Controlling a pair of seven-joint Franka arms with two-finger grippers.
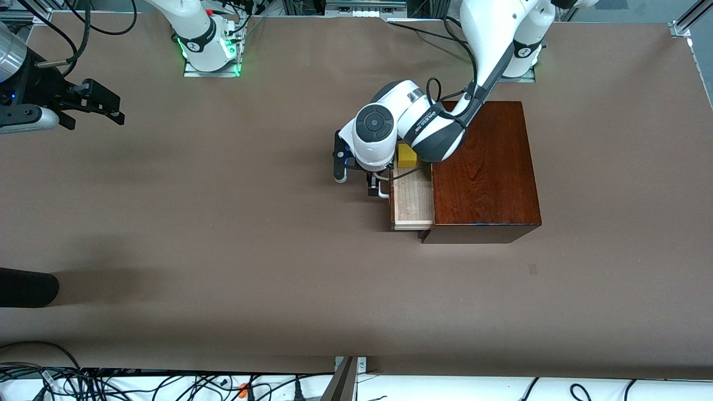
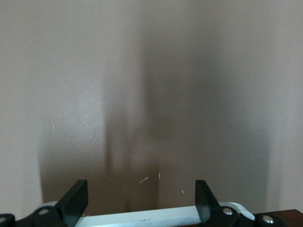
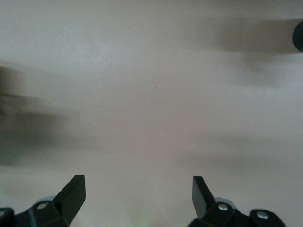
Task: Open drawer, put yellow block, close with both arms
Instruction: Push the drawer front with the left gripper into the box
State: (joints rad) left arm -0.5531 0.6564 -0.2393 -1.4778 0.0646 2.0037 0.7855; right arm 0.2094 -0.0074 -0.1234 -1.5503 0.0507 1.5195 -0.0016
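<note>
**Left arm low, right arm waiting**

The left arm [image 1: 490,50] reaches from its base to the front of the open drawer, wrist bent low, its gripper [image 2: 142,205] pointing down with fingers [image 2: 75,201] spread wide. The right arm [image 1: 192,28] waits, its gripper [image 1: 92,103] held up in the air at its own end of the table, fingers [image 3: 73,194] wide apart, holding nothing.

The bench [image 1: 223,234] is covered by a plain brown sheet. A black rounded object [image 1: 25,287] is seen at its edge toward the right arm's end. Tangled black cables [image 1: 111,384] are strewn along a white strip at the edge nearest the front camera.
</note>
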